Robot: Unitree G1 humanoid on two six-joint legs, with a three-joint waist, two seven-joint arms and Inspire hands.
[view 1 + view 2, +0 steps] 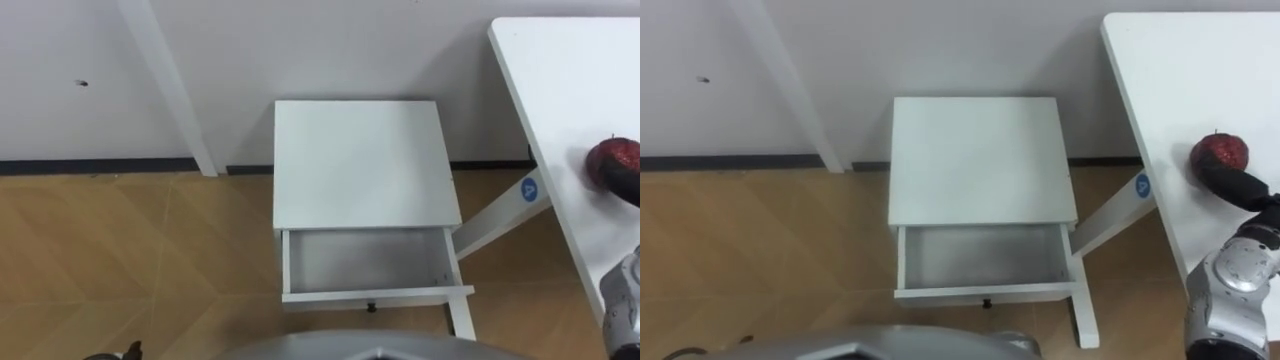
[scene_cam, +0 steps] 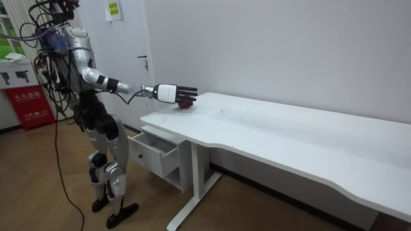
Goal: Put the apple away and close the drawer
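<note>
A dark red apple (image 1: 1218,150) (image 1: 612,158) lies on the white table (image 1: 1170,70) near its left edge. My right hand (image 1: 1232,187) (image 2: 170,92) reaches out over the table, its dark fingers stretched straight and touching the near side of the apple (image 2: 187,102). To my front stands a low white cabinet (image 1: 360,165) whose drawer (image 1: 365,262) is pulled out and empty, with a small dark knob (image 1: 371,307) on its front panel. A bit of my left hand (image 1: 130,350) shows at the bottom left edge, away from the drawer.
A slanted white table leg (image 1: 500,215) with a blue sticker runs beside the drawer's right side. A white post (image 1: 165,90) leans along the wall on the left. Wooden floor (image 1: 130,250) lies left of the cabinet. A red box (image 2: 26,102) stands behind me.
</note>
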